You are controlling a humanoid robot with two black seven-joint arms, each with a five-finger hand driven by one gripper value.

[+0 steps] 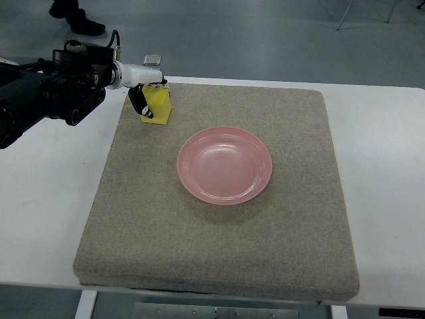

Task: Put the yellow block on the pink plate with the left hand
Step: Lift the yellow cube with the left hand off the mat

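One grey mat (219, 252) carries one pink plate (224, 165); beyond, left hand (141, 93) grips one yellow block (158, 106).

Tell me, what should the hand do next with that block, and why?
Probably lift the block and carry it toward the plate. The left hand has its fingers around it at the mat's far left corner, and the plate sits empty at mid-mat.

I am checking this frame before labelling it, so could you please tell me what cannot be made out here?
- Top view: whether the yellow block is lifted or resting on the grey mat; the steep angle hides it.
- The block's far side, covered by the left hand.
- The person at the top edge, cut off except for the shoes.
- The small object beyond the mat, too small to identify.
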